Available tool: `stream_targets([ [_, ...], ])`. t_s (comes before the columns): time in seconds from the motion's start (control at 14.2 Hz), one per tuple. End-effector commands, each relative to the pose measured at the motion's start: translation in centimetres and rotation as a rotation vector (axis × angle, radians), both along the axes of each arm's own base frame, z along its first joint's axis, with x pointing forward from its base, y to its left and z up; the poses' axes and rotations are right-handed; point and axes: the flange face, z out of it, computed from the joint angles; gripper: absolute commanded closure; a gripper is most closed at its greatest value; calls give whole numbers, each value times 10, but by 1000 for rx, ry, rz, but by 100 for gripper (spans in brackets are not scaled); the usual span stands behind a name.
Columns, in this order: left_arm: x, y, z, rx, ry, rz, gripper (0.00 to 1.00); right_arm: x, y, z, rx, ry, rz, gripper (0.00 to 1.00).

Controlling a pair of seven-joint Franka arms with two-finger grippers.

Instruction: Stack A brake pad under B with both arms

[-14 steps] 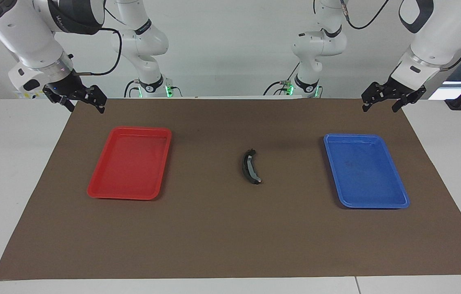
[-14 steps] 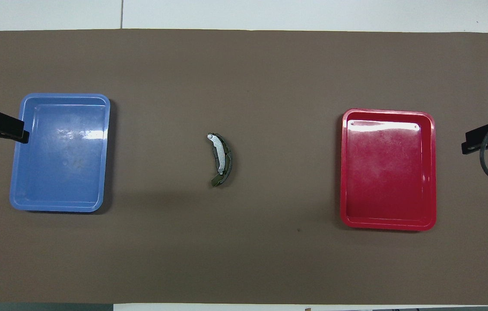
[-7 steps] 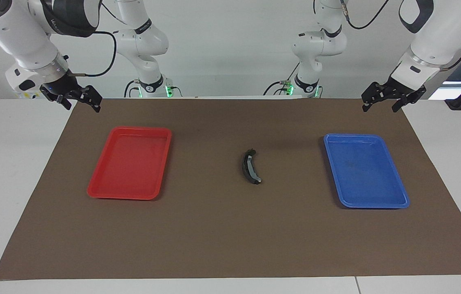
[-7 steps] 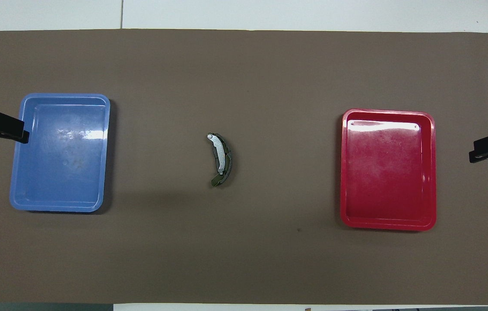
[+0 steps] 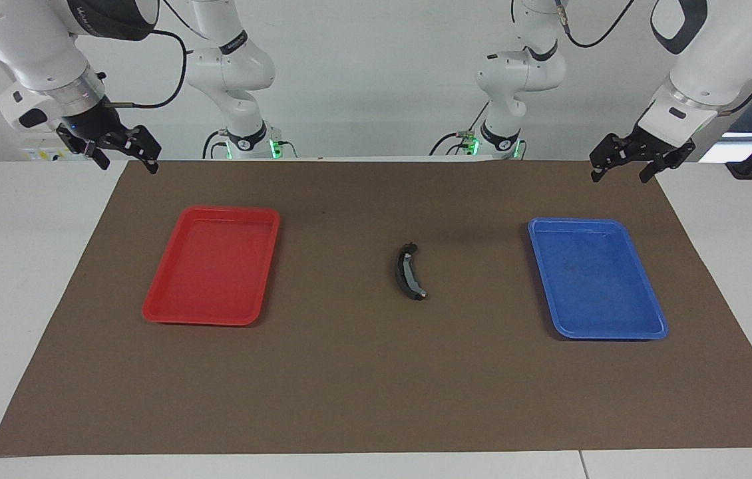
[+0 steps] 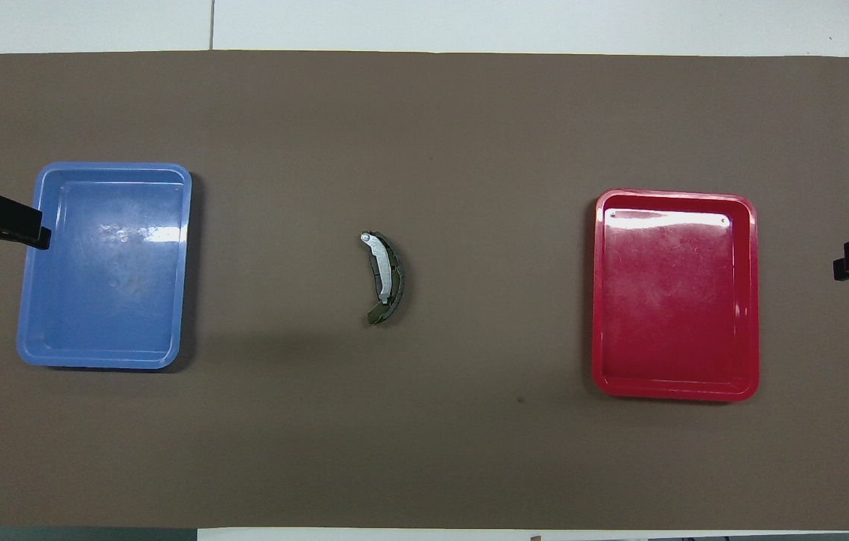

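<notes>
B (image 5: 409,271), a curved black brake pad with a grey inner strip and a pale mark at one end, lies alone on the brown mat midway between the two trays; the overhead view shows B (image 6: 384,278) too. The A brake pad does not show as a separate thing; it is hidden or out of view. My left gripper (image 5: 619,177) hangs open and empty over the mat's side edge by the blue tray. Over the mat's edge by the red tray, my right gripper (image 5: 128,166) is raised, open and empty.
A red tray (image 5: 176,313) lies toward the right arm's end of the mat and a blue tray (image 5: 655,329) toward the left arm's end; nothing lies in either. The brown mat (image 5: 349,386) covers most of the white table.
My right gripper has risen and drawn outward, away from the red tray and toward the table's end. The left gripper and the pad have not moved.
</notes>
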Motion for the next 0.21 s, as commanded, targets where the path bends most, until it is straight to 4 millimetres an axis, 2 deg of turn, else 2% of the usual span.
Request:
stream_targets([
  [0.0, 1, 3, 2, -3, -9, -1, 0, 4, -1, 2, -1, -36, 5, 0],
  [0.14, 1, 3, 2, -3, -9, -1, 0, 7, -2, 4, -4, -62, 5, 0],
])
